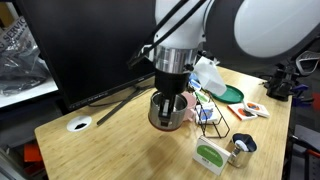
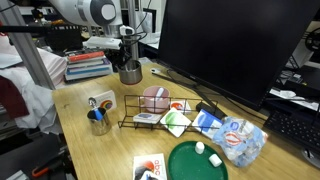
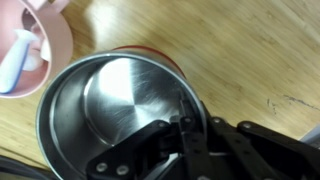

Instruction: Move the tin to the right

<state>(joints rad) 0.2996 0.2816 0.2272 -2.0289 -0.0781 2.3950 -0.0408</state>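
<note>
Wrist view: pink bowl (image 3: pixel 58 35) just beside tin (image 3: pixel 115 100).

Gripper (image 2: pixel 129 58): directly over tin (image 2: pixel 130 73), at its rim | tin: upright, held by its rim near book stack (image 2: pixel 86 66), above wooden table (image 2: pixel 110 150) | pink bowl (image 2: pixel 153 98): beside wire rack (image 2: pixel 128 112), near tin | 1 green plate (image 2: pixel 190 165): table front, apart from rack

Wooden table (image 1: pixel 110 145) bears the wire rack (image 1: pixel 212 122) and green plate (image 2: pixel 180 165).
</note>
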